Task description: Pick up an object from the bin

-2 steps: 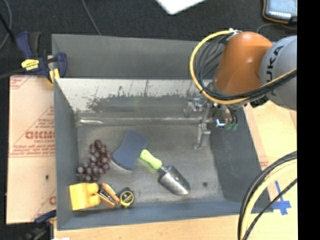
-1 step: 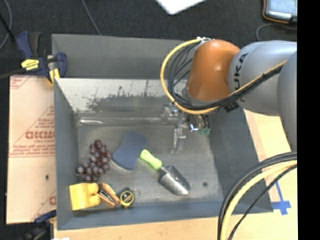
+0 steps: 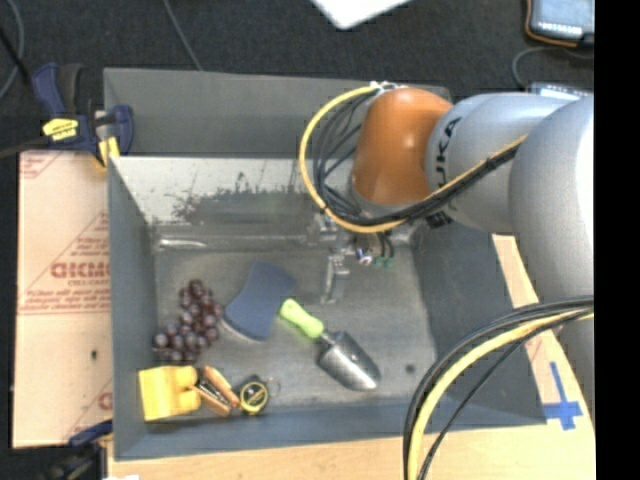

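Jaws apart or pinched together, I can't make out. The gripper (image 3: 334,280) hangs near the middle of the bin (image 3: 130,268), just behind the shiny metal scoop (image 3: 348,360) with its smooth green handle (image 3: 300,320). A soft blue oval pad (image 3: 255,301) and bumpy purple grapes (image 3: 190,320) lie nearer the left wall.

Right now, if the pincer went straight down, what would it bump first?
Probably the bare bin floor. The pincer points down at a spot right of the blue sponge and behind the green-handled scoop. Depth is hard to judge, so it might graze the scoop's green handle.
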Tool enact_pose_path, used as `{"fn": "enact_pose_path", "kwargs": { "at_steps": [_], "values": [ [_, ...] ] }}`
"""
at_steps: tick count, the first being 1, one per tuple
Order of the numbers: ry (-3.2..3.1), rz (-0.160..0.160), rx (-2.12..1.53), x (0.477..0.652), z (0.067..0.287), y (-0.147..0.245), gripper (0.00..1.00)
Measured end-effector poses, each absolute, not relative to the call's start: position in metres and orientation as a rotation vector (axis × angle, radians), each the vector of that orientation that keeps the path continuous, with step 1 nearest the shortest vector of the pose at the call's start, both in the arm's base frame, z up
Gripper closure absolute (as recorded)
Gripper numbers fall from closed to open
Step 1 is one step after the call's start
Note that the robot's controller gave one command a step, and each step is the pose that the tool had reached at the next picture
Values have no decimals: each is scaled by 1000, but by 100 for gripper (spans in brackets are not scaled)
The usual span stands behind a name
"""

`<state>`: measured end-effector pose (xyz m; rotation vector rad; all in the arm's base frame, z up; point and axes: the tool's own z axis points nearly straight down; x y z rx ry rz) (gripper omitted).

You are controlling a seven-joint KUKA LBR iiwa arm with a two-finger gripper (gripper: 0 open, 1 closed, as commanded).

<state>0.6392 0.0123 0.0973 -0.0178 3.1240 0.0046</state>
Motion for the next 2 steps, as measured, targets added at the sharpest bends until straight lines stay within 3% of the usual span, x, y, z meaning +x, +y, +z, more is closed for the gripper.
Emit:
{"fn": "enact_pose_path", "kwargs": {
  "at_steps": [1, 2],
  "values": [
    [3131, -8, 13, 630, 82, -1, 0],
    [3123, 3, 34, 613, 74, 30, 0]
  ]
}}
